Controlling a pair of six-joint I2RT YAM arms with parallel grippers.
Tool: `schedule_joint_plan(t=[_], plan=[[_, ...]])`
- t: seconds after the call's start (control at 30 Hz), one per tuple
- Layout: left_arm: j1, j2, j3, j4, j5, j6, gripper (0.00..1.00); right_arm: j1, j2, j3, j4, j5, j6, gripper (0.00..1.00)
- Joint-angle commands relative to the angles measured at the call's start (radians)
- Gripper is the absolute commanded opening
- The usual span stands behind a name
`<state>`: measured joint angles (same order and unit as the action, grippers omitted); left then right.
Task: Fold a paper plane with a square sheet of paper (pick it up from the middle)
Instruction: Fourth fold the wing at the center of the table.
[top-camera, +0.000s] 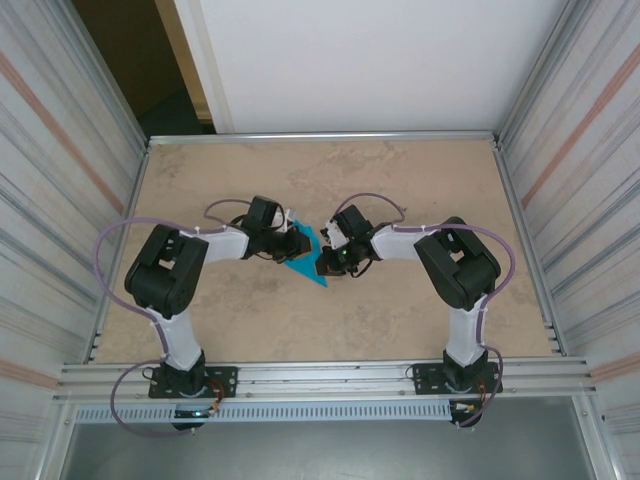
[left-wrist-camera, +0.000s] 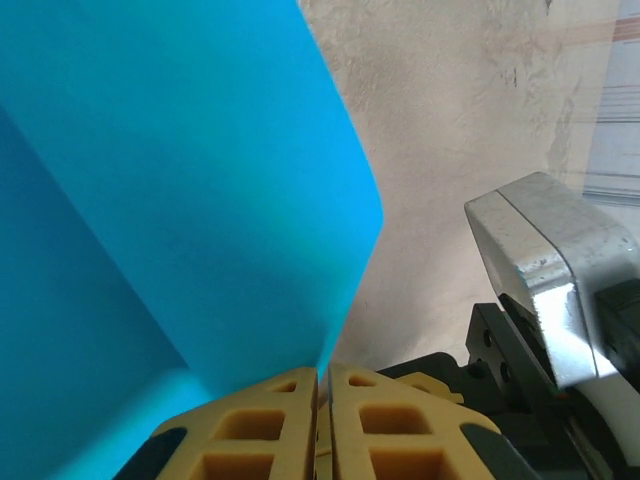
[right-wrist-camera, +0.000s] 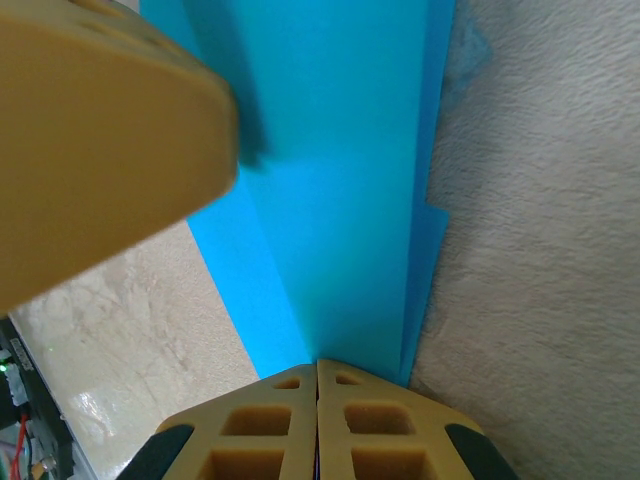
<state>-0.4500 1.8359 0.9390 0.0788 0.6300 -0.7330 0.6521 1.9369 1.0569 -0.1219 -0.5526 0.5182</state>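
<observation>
The left gripper (top-camera: 292, 245) and the right gripper (top-camera: 326, 258) are seen from above brought close together over the middle of the table (top-camera: 400, 180), with the teal paper sheet (top-camera: 308, 262) between them. The sheet is seen there as a narrow shape ending in a point just below the right gripper.

In the left wrist view, the left gripper (left-wrist-camera: 322, 388) is slightly open at the teal paper sheet (left-wrist-camera: 180, 200): its two tan fingers (left-wrist-camera: 250, 430) are a little apart with no paper pinched between them. The sheet is spread upward and to the left of the fingers, its right edge curved and lifted off the table (left-wrist-camera: 450, 120). A silver metal housing (left-wrist-camera: 545, 260) is seen just to the right of the fingers.

In the right wrist view, the right gripper (right-wrist-camera: 318, 385) is clamped shut on the teal paper sheet (right-wrist-camera: 340, 180), which is gripped at its lower edge. Several folded layers are shown directly ahead of the fingers, with a stepped edge on the right lying against the table (right-wrist-camera: 540, 250). One blurred tan finger (right-wrist-camera: 100, 150) of the left gripper is seen above and to the left, overlapping the sheet.
</observation>
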Motion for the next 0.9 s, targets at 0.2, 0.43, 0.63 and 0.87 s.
schedule_joint_plan(t=[0.2,0.43,0.63,0.87], plan=[[-0.007,0.029,0.055,-0.061,-0.061,0.007,0.13,0.002,0.056,-0.012,-0.108,0.065,-0.014,0.07],[-0.007,0.049,0.064,-0.079,-0.087,0.004,0.13,0.003,0.055,-0.015,-0.114,0.071,-0.014,0.07],[0.003,0.059,0.070,-0.100,-0.108,0.006,0.13,0.002,0.056,-0.017,-0.119,0.075,-0.015,0.07],[0.010,0.062,0.065,-0.107,-0.124,0.002,0.13,0.003,0.060,-0.017,-0.124,0.077,-0.013,0.07]])
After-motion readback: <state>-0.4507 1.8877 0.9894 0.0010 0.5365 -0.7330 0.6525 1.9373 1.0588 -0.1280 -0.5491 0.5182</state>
